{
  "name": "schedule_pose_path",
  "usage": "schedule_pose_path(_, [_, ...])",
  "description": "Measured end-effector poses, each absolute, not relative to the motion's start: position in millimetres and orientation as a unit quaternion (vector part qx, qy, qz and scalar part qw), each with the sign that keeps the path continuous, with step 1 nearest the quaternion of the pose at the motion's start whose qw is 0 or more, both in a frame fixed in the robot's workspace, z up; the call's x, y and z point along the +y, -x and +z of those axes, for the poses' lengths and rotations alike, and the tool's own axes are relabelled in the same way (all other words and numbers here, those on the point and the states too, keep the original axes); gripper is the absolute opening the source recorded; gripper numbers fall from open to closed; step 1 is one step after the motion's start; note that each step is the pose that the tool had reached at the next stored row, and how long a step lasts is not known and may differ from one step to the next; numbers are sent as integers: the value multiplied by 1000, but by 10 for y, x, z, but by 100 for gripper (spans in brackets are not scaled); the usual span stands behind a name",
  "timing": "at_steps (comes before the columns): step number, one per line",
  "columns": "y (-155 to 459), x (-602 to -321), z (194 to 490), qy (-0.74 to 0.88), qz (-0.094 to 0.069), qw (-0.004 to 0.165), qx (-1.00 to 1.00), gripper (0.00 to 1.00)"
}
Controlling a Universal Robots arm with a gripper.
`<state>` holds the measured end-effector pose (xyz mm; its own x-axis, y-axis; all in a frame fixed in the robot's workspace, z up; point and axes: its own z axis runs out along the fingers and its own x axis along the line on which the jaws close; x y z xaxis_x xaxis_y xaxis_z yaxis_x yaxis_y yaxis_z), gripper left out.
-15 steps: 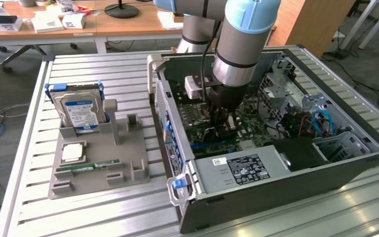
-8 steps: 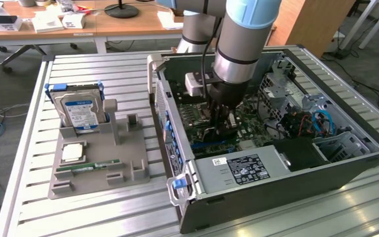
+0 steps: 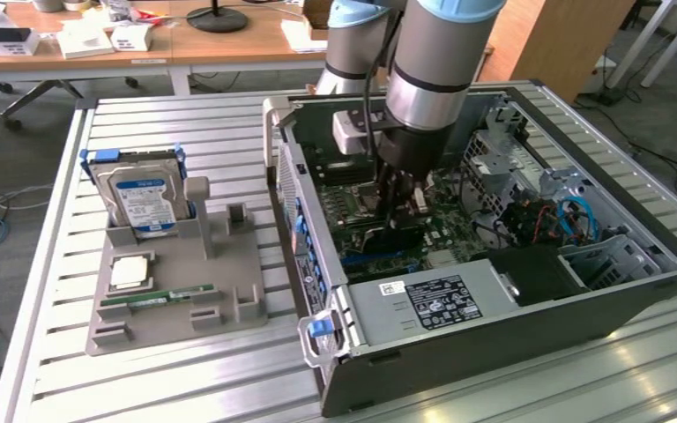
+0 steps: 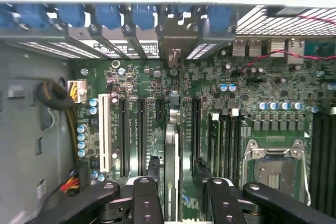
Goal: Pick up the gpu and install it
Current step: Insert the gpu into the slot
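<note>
The gpu (image 4: 171, 145) stands edge-on on the green motherboard (image 4: 131, 77), a thin card running between two black slots, with its bracket end toward the case's back wall. My gripper (image 4: 181, 182) straddles it with its black fingers (image 4: 144, 192) apart, a gap showing on each side of the card, so it is open. In the exterior view the gripper (image 3: 398, 198) reaches straight down into the open computer case (image 3: 492, 326), just above the dark gpu (image 3: 388, 236).
A grey holder tray (image 3: 226, 264) on the exterior view's left carries a blue-labelled hard drive (image 3: 138, 198), a green memory stick (image 3: 156, 300) and a square chip (image 3: 130, 271). Inside the case are a power supply (image 3: 427, 304), cables (image 3: 574, 220), a processor socket (image 4: 273, 166) and a white slot (image 4: 105, 129).
</note>
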<state>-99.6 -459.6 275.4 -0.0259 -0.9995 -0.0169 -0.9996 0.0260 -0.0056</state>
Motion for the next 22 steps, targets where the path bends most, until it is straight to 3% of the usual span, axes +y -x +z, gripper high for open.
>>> schedule_pose_path(22, [996, -4595, 3301, 698, 4, 8, 716, 40])
